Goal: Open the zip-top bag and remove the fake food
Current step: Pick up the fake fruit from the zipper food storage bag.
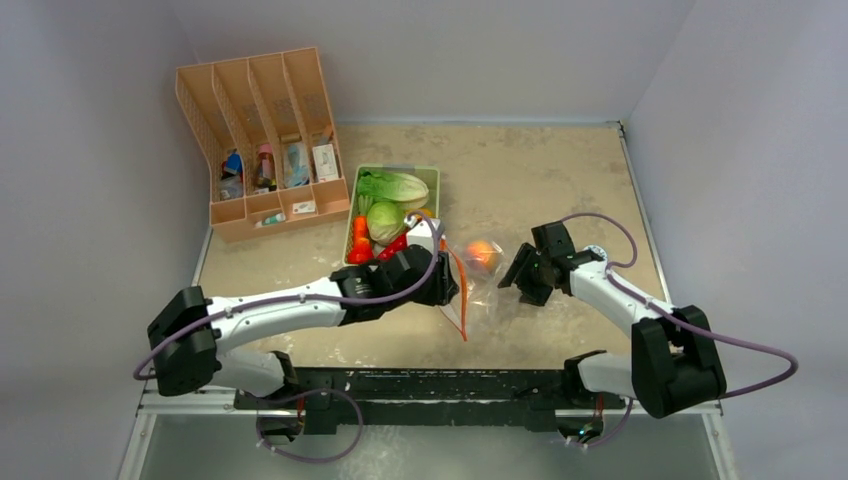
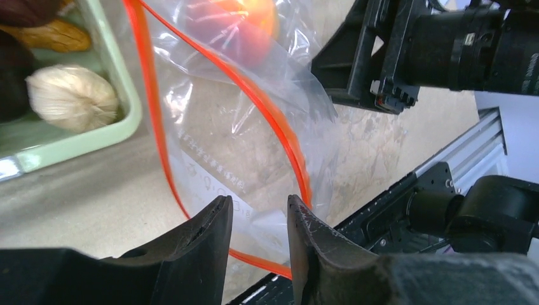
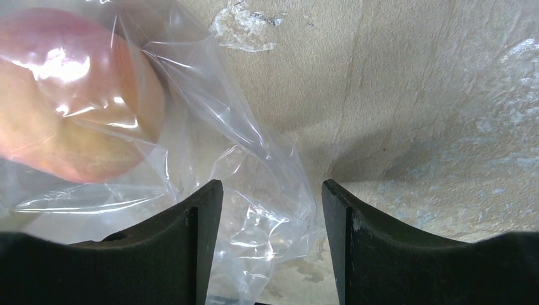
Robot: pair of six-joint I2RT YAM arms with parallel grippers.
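Note:
The zip-top bag lies on the table between my two grippers, its orange-red zip strip parted into an open loop. An orange-pink peach sits inside at the closed end, seen through the film. My left gripper is at the bag's mouth, fingers apart, with clear film and the strip between them. My right gripper is open around the bag's crinkled bottom corner without pinching it. Cabbage, red chili and carrot lie in the pale-green tray; a beige piece lies there too.
A long leafy lettuce fills the tray's far end. A peach-coloured desk organizer stands at the back left. The black mounting rail runs along the near edge. The right arm's wrist sits close to the right of the bag.

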